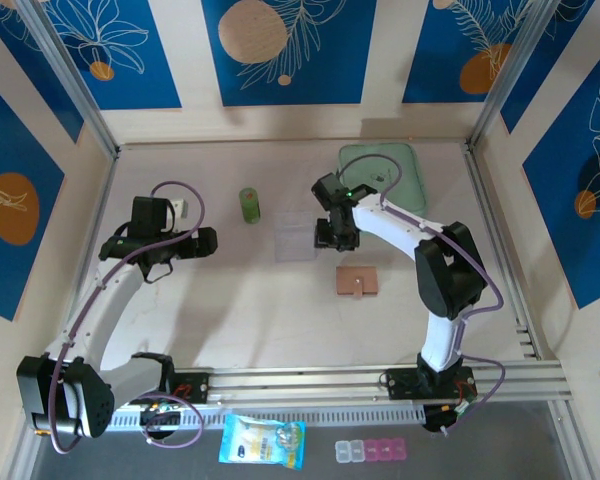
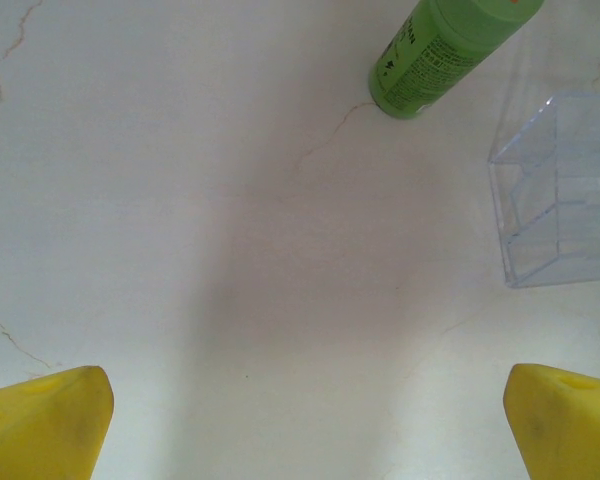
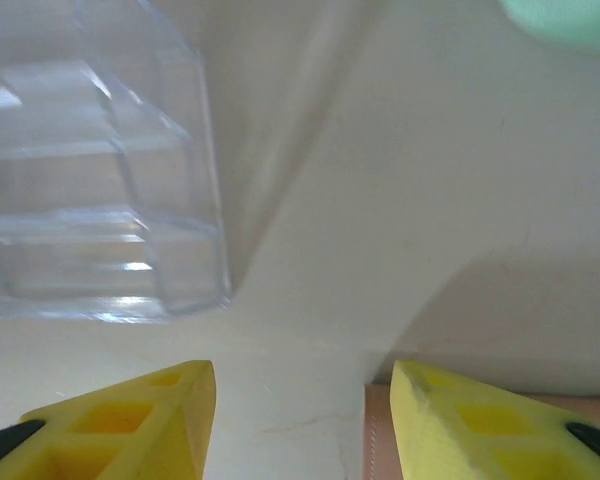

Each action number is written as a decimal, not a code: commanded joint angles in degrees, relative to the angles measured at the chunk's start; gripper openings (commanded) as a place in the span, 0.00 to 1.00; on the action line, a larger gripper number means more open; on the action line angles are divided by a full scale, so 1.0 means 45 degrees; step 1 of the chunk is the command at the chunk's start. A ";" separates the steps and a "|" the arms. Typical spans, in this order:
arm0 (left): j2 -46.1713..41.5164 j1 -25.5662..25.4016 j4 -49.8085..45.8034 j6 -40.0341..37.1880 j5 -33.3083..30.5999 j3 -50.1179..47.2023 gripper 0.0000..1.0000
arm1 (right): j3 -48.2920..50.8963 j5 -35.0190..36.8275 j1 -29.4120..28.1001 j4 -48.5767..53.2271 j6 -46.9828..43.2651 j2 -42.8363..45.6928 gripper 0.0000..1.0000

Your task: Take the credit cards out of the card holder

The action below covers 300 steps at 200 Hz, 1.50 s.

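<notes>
The card holder (image 1: pixel 358 282) lies folded shut on the table, a small pinkish-tan wallet with its snap tab toward the near side. The credit cards are hidden. My right gripper (image 1: pixel 335 238) hovers just beyond and left of the holder. In the right wrist view its yellow fingers (image 3: pixel 150 420) stand apart with bare table between them, so the right gripper (image 3: pixel 302 385) is open. A strip of the card holder (image 3: pixel 378 445) shows beside the right finger. My left gripper (image 1: pixel 208 243) is far to the left, open wide over bare table (image 2: pixel 310 400).
A clear ribbed tray (image 1: pixel 293 235) sits just left of the right gripper, also seen as the tray (image 3: pixel 90 190) and the tray (image 2: pixel 560 190). A green bottle (image 1: pixel 250 205) stands to the left of it. A mint-green pouch (image 1: pixel 380 165) lies at the back. A snack packet (image 1: pixel 263 440) lies beyond the front rail.
</notes>
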<state>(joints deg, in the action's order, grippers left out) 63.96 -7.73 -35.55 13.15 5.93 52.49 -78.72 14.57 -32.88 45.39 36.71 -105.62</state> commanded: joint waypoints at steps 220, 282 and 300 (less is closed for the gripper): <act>0.0394 0.0041 0.0059 0.0062 0.0539 -0.0141 1.00 | 0.4450 -0.0139 -0.1239 0.1219 0.1575 0.3333 0.63; 0.0493 0.0040 0.0009 0.0033 0.0384 -0.0138 1.00 | 0.4527 -0.0898 0.0696 0.0452 0.0276 0.3218 1.00; 0.0493 0.0038 -0.0030 0.0028 0.0293 -0.0160 1.00 | 0.4338 -0.1118 0.1153 0.0227 -0.0187 0.2812 0.99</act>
<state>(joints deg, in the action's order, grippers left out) 66.00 -7.73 -35.38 13.15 7.22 52.21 -58.65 11.86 -29.80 47.57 39.18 -90.65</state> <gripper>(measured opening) 0.998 0.991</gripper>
